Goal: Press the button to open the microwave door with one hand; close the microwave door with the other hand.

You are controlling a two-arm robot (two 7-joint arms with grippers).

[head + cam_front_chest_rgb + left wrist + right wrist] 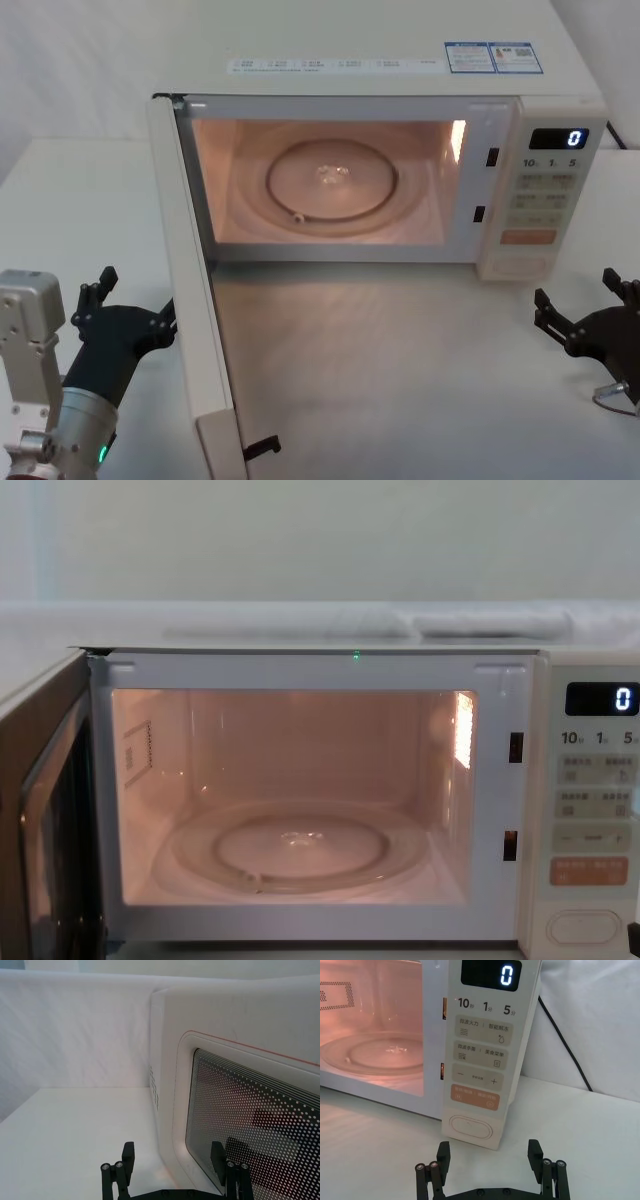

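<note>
The cream microwave (380, 80) stands at the back of the white table, lit inside, its display (491, 975) reading "0". The microwave door (195, 300) is swung wide open toward me on the left, edge-on in the head view. Its dotted window (250, 1110) is close in the left wrist view. My left gripper (130, 300) is open, just left of the door's outer face, one finger (217, 1155) near the window. The wide cream button (470, 1127) sits at the bottom of the control panel. My right gripper (583, 297) is open, low in front of the panel, a short way back from the button.
A glass turntable (330, 185) lies in the lit cavity. The open door juts over the table (400, 380) between my arms, its black latch hook (262, 448) near my side. A black cable (560, 1035) runs behind the microwave on the right. An orange key (475, 1099) sits above the button.
</note>
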